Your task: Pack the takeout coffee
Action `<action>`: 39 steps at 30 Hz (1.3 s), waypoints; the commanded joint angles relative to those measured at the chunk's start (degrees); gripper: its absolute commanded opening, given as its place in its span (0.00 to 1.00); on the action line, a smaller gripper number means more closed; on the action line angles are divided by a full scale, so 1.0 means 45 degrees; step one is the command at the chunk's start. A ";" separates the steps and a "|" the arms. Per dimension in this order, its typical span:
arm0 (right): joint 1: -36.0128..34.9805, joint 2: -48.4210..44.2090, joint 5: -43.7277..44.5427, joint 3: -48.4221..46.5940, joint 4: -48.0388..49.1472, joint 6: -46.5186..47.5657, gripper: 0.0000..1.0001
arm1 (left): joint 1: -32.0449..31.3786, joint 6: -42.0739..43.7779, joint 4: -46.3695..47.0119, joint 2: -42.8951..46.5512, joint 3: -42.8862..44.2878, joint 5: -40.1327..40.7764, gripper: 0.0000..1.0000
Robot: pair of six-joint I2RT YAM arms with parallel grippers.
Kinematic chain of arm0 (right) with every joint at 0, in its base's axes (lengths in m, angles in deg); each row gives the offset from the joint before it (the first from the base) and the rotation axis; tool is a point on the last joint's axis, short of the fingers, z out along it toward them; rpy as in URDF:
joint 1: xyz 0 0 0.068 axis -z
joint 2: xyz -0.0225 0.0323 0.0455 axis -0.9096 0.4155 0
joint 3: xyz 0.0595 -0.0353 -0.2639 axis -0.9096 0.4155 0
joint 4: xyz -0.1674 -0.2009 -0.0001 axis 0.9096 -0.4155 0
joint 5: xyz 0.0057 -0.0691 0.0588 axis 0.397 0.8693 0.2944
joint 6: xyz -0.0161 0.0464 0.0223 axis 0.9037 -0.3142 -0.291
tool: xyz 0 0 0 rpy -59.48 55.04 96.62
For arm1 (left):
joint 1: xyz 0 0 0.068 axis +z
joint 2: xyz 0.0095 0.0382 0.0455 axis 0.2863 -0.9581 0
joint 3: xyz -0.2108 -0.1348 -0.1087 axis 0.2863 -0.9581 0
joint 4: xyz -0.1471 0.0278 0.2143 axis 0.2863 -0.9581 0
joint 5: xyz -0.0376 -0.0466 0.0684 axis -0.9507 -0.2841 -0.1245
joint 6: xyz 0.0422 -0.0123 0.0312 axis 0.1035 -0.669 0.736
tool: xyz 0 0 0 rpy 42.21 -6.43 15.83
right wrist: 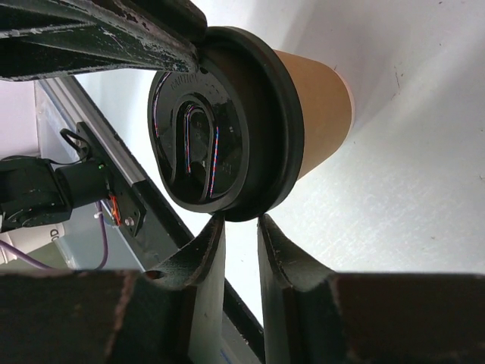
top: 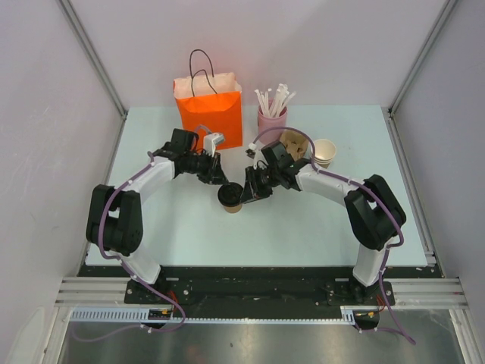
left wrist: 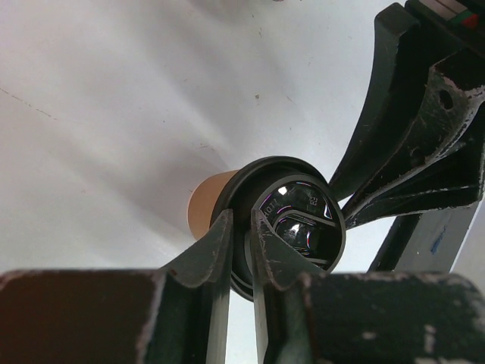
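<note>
The takeout coffee [top: 229,197], a kraft-brown cup with a black lid, stands in the middle of the table between both grippers. My left gripper [top: 217,180] is shut on the lid's rim [left wrist: 241,250], one finger [left wrist: 211,246] outside it and the other over the lid top. My right gripper [top: 250,189] meets the opposite edge, and its fingertips [right wrist: 216,227] pinch the lid's rim [right wrist: 250,205] at their very ends. The orange paper bag [top: 210,110] stands open at the back, behind the left gripper.
A pink holder of white straws [top: 272,114] stands right of the bag. Stacked pale-rimmed paper cups [top: 324,152] and a brown pulp carrier [top: 295,144] lie behind the right arm. The right gripper's fingers [left wrist: 409,152] fill the right of the left wrist view.
</note>
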 commanded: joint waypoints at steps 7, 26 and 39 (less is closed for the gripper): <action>0.0260 0.0394 0.1591 0.1304 0.0017 0.0340 0.14 | 0.0053 0.0874 -0.1100 -0.0886 -0.1292 0.1387 0.17; 0.0280 -0.0052 0.1396 0.1461 0.0758 -0.0050 0.20 | 0.0073 0.0641 -0.1120 0.0460 -0.0649 0.0802 0.20; 0.0104 -0.1129 0.0986 0.1129 0.1931 -0.0540 0.32 | 0.0073 0.0406 -0.1178 0.0675 0.0015 0.0509 0.27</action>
